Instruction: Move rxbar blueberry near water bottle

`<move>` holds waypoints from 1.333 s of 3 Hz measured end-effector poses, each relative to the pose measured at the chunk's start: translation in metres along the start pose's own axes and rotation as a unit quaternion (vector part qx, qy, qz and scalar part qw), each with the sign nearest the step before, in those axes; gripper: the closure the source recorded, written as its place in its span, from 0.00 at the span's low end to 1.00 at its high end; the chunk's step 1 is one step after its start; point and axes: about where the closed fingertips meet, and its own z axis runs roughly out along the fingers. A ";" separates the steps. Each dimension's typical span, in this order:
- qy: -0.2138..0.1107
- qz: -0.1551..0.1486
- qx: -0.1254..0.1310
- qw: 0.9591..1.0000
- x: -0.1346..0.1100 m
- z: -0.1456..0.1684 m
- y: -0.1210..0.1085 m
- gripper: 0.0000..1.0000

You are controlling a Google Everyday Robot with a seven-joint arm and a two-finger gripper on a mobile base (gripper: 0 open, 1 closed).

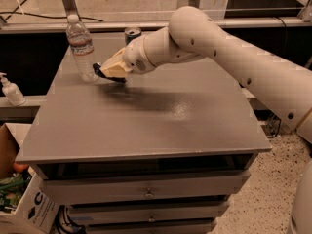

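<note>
Camera view, upper left of frame: gripper (108,72) low over the desk (170,126), just right of the water bottle (82,48). Pale fingers (114,67) closed narrow on the rxbar blueberry (120,80), visible only as a dark strip along their underside. Bar near the bottle's base but apart from it; contact with the desk impossible to tell. Drink can (131,33) behind, toward the far edge; small pump bottle (10,89) off the desk at far left.

Probably the placing step. To do it well: lower straight down to lay the bar flat, then part the fingers gently. Avoid drifting any nearer the bottle: risk of toppling something so tall and light. Lift clear vertically, without dragging the wrapper along.
</note>
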 end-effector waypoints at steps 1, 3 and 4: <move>0.015 -0.006 0.004 1.000 0.008 0.011 0.001 1.00; 0.029 -0.010 0.009 0.999 -0.042 -0.002 0.023 1.00; 0.030 -0.007 0.010 0.999 -0.023 0.003 0.017 0.82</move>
